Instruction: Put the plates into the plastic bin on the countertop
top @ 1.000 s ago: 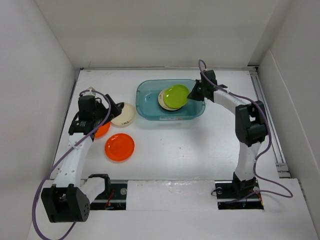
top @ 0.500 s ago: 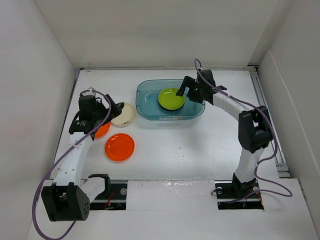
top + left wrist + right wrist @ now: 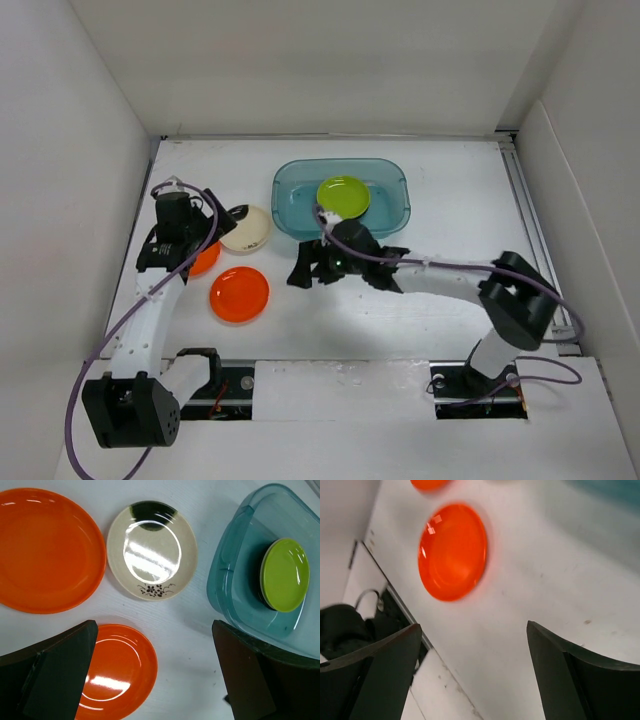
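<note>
The teal plastic bin (image 3: 390,215) stands at the back middle of the white countertop (image 3: 420,310), with a lime green plate (image 3: 343,196) inside. In the left wrist view that lime plate (image 3: 285,574) lies on another plate in the bin (image 3: 230,580). A cream plate (image 3: 246,227) and two orange plates (image 3: 239,293) (image 3: 205,260) lie left of the bin. My left gripper (image 3: 215,228) hovers open over them, an orange plate (image 3: 117,670) by its left finger. My right gripper (image 3: 312,268) is open and empty in front of the bin, right of an orange plate (image 3: 452,552).
White wall panels enclose the countertop on the left, back and right. A metal rail (image 3: 545,260) runs along the right side. The arm bases and a black mount (image 3: 350,625) sit at the near edge. Purple cables trail from both arms.
My right gripper opened and left the lime plate in the bin. It then swung out of the bin to the front left, low over the countertop. The left arm barely moved.
</note>
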Robot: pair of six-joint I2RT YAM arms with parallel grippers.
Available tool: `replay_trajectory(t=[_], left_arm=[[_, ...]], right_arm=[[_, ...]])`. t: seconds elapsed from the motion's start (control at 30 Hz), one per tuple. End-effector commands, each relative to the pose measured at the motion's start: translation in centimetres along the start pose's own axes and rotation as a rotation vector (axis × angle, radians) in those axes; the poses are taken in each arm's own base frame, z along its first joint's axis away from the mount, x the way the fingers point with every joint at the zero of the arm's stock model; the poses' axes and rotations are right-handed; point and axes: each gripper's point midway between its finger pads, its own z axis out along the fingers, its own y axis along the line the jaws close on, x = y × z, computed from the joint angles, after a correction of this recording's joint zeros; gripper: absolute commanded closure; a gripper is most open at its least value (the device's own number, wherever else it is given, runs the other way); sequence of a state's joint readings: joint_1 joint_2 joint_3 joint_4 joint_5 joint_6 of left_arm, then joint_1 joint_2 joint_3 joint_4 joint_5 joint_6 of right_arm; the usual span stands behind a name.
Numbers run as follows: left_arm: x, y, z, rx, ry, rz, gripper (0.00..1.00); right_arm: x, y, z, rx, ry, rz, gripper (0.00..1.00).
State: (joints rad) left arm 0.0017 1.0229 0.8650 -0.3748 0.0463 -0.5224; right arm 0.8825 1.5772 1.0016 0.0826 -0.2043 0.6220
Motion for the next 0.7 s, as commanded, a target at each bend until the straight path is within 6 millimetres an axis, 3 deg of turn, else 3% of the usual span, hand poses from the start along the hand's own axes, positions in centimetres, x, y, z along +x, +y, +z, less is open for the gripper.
replay_trajectory(t=[0.0,0.03,0.1,0.13,0.17,0.2,0.23,0.33,0.4,0.5,0.67], left_arm=[[-3.0,-0.4,-2.2,-0.005,-0.125,-0.029,0.00],[-3.6,-0.1,-2.8,-0.023,-0.165,-0.044,0.00],[-3.8,0.4,-3.1,-0.049,-0.180,-0.056,0.00],[-3.5,0.5,-3.1,-0.056,-0.171,-0.055,0.00],[-3.6,0.7,-3.1,-0.063,-0.176,-0.056,0.00],[-3.5,0.5,-3.1,-0.055,-0.170,-0.055,0.00],[-3.5,0.5,-3.1,-0.055,-0.170,-0.055,0.00],[-3.4,0.3,-3.1,-0.045,-0.163,-0.055,0.00],[-3.5,0.5,-3.1,-0.052,-0.168,-0.055,0.00],[-3.6,0.4,-3.3,-0.047,-0.175,-0.056,0.00],[-3.5,0.3,-3.3,-0.039,-0.170,-0.055,0.00]], right_arm=[[2.8,1.8,2.9,-0.109,0.019,0.058,0.09],[4.2,1.2,4.2,-0.096,0.050,0.096,0.11],[4.9,2.4,5.4,-0.144,0.054,0.106,0.13],[6.1,1.5,6.6,-0.125,0.090,0.123,0.14],[6.6,1.8,7.3,-0.130,0.103,0.118,0.16],[6.3,2.8,8.1,-0.149,0.099,0.109,0.17],[7.2,1.9,9.2,-0.128,0.121,0.124,0.19],[7.3,2.5,10.8,-0.140,0.134,0.147,0.24],[7.8,1.3,12.0,-0.086,0.132,0.192,0.27],[7.9,0.2,13.2,-0.030,0.122,0.233,0.36],[8.8,-0.9,14.5,0.037,0.131,0.274,0.60]])
